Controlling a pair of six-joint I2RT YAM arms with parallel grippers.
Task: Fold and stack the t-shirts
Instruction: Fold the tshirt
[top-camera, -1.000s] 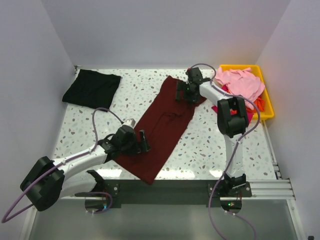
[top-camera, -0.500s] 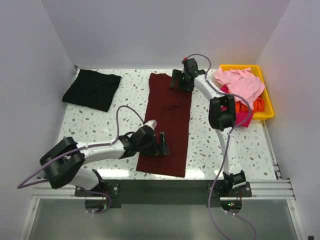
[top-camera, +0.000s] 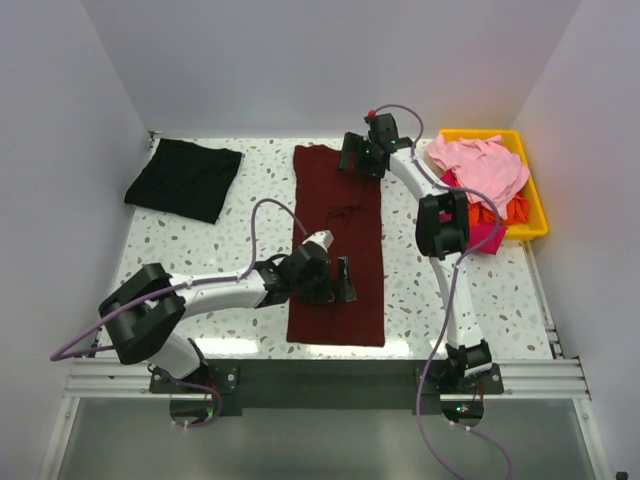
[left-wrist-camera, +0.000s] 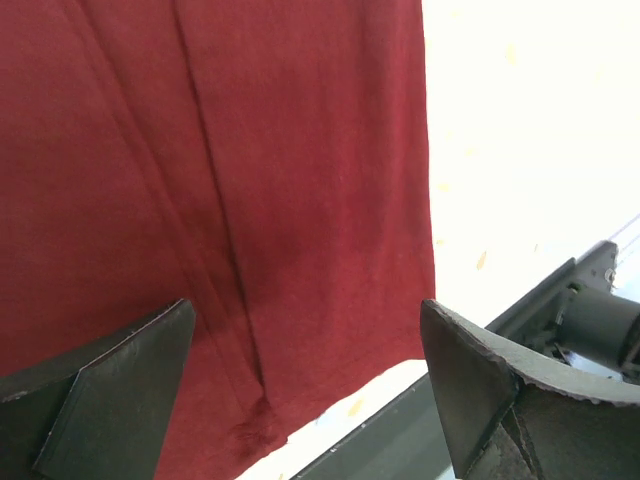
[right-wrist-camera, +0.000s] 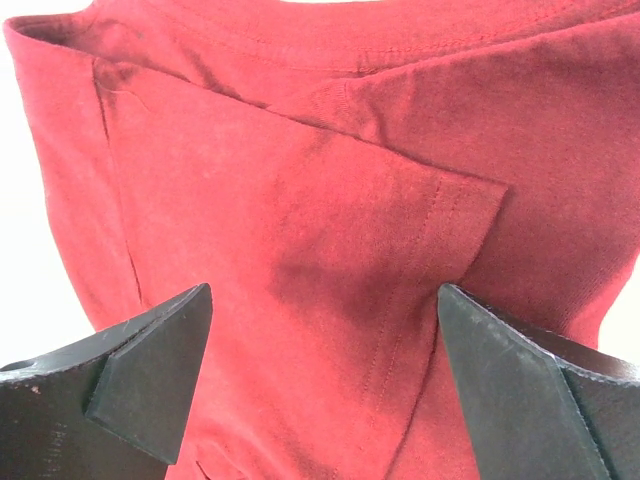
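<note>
The dark maroon t-shirt (top-camera: 338, 240) lies flat on the table as a long narrow strip, running from the back to the near edge. My left gripper (top-camera: 340, 281) hangs open over its lower part, with the hem (left-wrist-camera: 330, 395) just below the fingers and nothing between them. My right gripper (top-camera: 353, 158) stands open over the collar end, where a folded sleeve (right-wrist-camera: 420, 230) lies between its spread fingers. A folded black t-shirt (top-camera: 184, 178) rests at the back left. Light pink (top-camera: 482, 165), magenta (top-camera: 484, 236) and orange (top-camera: 516, 208) t-shirts are heaped in the bin.
The yellow plastic bin (top-camera: 537, 214) sits at the back right against the wall. White walls close off the table on the left, the back and the right. The metal rail (top-camera: 330, 375) runs along the near edge, also seen as the rail (left-wrist-camera: 560, 320) in the left wrist view.
The maroon t-shirt has swung from slanted to straight along the table. My left gripper moved right over its lower part and my right gripper shifted left at the collar end.
</note>
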